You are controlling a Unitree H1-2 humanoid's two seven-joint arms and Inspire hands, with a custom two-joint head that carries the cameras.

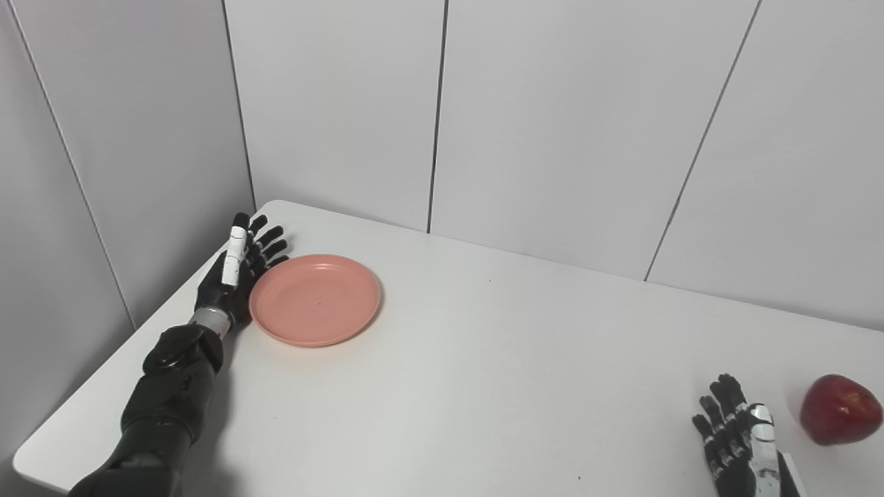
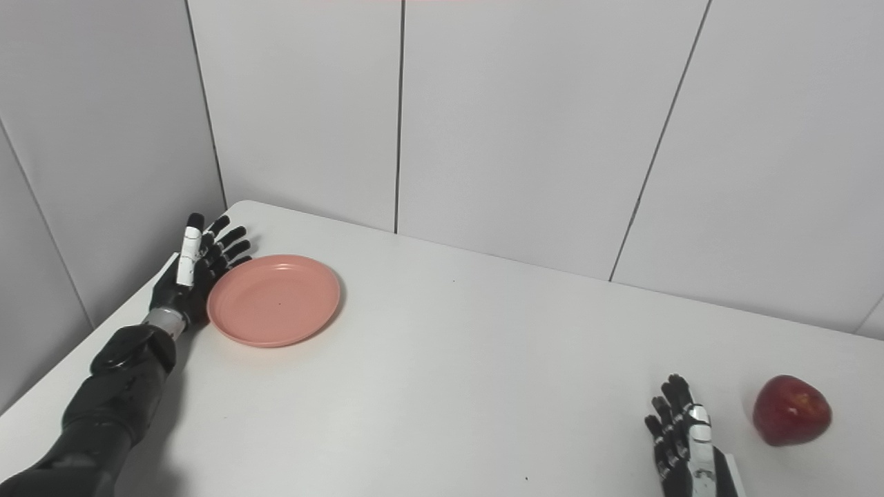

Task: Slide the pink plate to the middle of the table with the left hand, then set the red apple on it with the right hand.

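One round pink plastic plate (image 1: 315, 299) empty, near far-left corner of white counter (image 1: 483, 373). Left hand (image 1: 238, 269) fingers spread, against plate's left rim. Red apple (image 1: 840, 408) at right edge, beside splayed, empty right hand (image 1: 739, 438). Grey panelled walls (image 1: 552, 117) behind.

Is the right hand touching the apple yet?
Apart. The right eye view shows bare table between the right hand and the red apple.

White table (image 1: 483, 359), pink plate (image 1: 315, 298) far left, red apple (image 1: 839, 408) right
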